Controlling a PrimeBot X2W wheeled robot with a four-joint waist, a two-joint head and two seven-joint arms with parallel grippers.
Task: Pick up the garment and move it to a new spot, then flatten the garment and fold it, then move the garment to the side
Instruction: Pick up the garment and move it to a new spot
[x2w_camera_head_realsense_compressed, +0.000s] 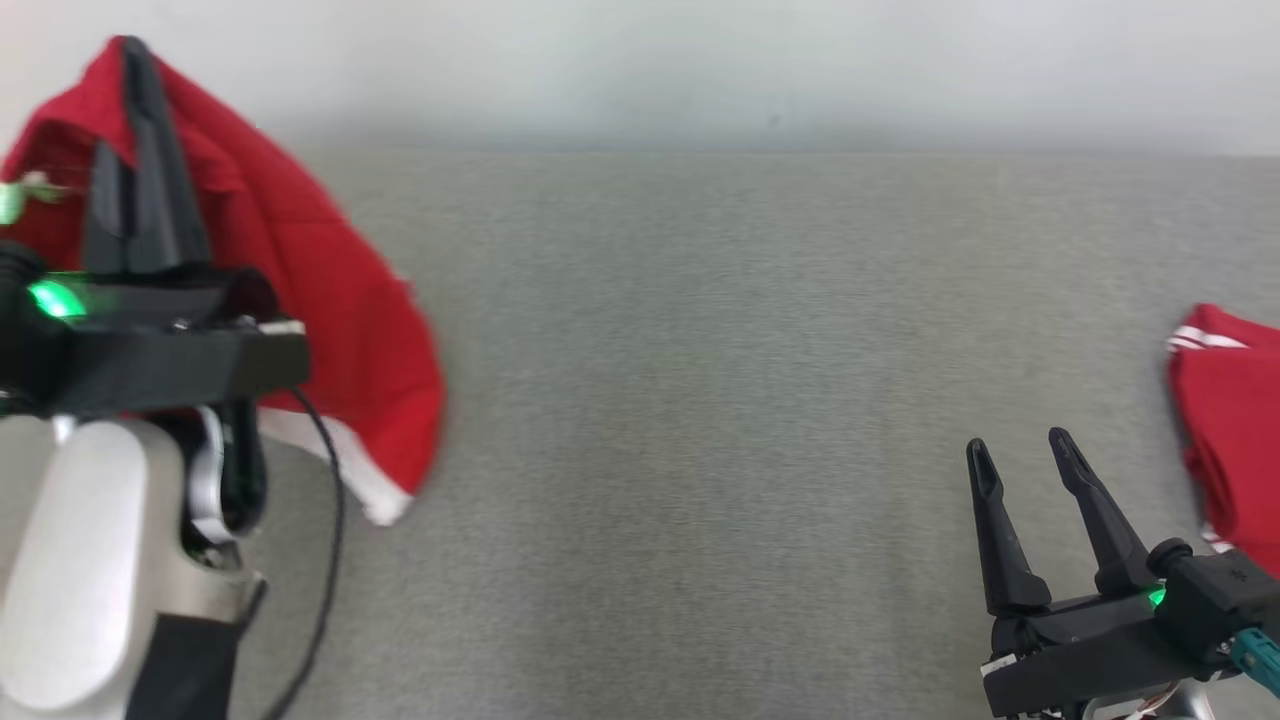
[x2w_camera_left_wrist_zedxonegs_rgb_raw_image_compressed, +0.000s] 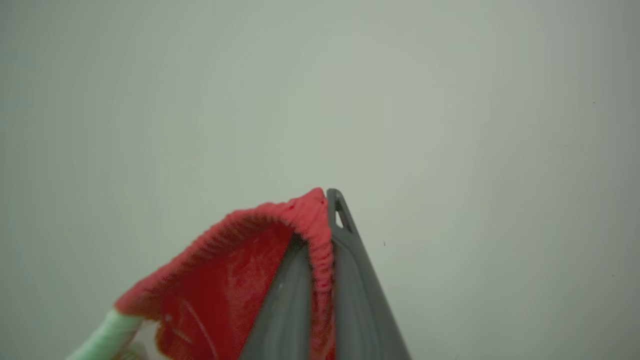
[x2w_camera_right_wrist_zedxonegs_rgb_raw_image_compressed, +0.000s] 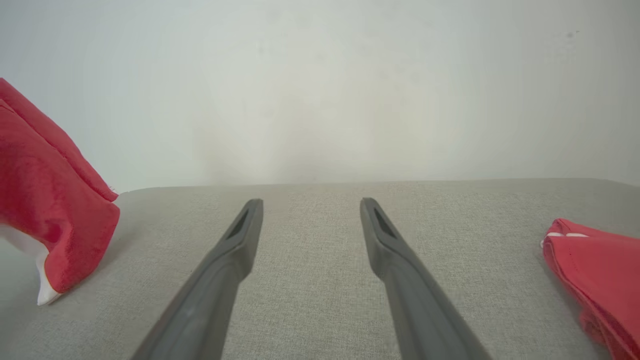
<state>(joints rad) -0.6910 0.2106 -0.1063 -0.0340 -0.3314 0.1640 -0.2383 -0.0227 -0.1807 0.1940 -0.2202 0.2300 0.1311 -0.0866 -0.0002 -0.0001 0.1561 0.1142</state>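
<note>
1. Red knit cloth is hanging from the left gripper (x2w_camera_head_realsense_compressed: 118, 100). Its two dark fingers are pressing together on a ribbed edge of the garment (x2w_camera_head_realsense_compressed: 330, 300) and holding it up over the left end of the grey fabric-covered table (x2w_camera_head_realsense_compressed: 700, 400).
2. Below that pinch the garment is draping in a loose fold, and its white-trimmed corner (x2w_camera_head_realsense_compressed: 370, 495) is dangling close to the table. I cannot tell whether it is touching.
3. Over the near right part of the table the right gripper (x2w_camera_head_realsense_compressed: 1020, 445) is hovering low, with its fingers spread well apart and nothing between them.
4. I am reading this as the first step: the garment is picked up and is being carried to a new spot. Flattening, folding and moving it aside are not yet done.
5. The next move, as I am judging it, calls for bringing the cloth over the bare middle of the table. It then needs lowering so it lays out rather than bunches before the pinch lets go, and the free right gripper is well placed to take a second edge.
6. I am counting two red garments. One is held, and a second garment (x2w_camera_head_realsense_compressed: 1235, 420) is lying folded at the table's right edge, just beside the right gripper. There are also two grippers and one table.
</note>
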